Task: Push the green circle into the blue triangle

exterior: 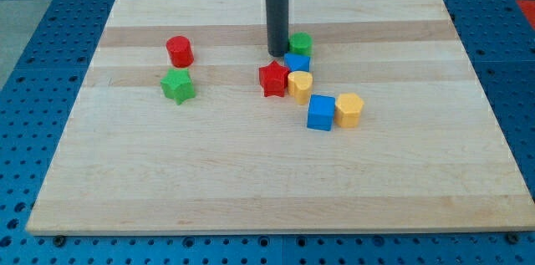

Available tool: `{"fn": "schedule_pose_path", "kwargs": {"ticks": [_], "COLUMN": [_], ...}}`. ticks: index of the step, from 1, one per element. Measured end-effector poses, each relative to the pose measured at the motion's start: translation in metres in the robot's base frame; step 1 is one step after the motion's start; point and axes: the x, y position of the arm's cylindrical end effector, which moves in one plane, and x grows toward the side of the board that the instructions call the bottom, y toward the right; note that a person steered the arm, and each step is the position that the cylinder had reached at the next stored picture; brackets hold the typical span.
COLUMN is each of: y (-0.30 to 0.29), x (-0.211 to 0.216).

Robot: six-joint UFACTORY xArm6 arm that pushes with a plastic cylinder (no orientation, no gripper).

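Observation:
The green circle (301, 44) sits on the wooden board (251, 181) just right of my tip (277, 53), which touches or nearly touches its left side. The blue triangle (297, 63) lies directly below the green circle, close to it or touching. The rod rises straight up from the tip to the view's top. The tip stands just above the red star (272, 78).
A yellow block (300, 86) sits against the red star's right. A blue cube (321, 112) and a yellow block (349, 109) lie lower right. A red cylinder (179, 51) and a green star (177, 85) are at the left.

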Motion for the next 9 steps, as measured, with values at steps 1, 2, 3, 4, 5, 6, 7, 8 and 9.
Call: {"fn": "schedule_pose_path", "kwargs": {"ticks": [1,2,3,4,5,6,7,8,9], "y": [0.018,0.022,0.022,0.022,0.022,0.026,0.036,0.074,0.105], "x": [0.000,0.000,0.001,-0.004,-0.029,-0.056,-0.078,-0.077,-0.069]}}
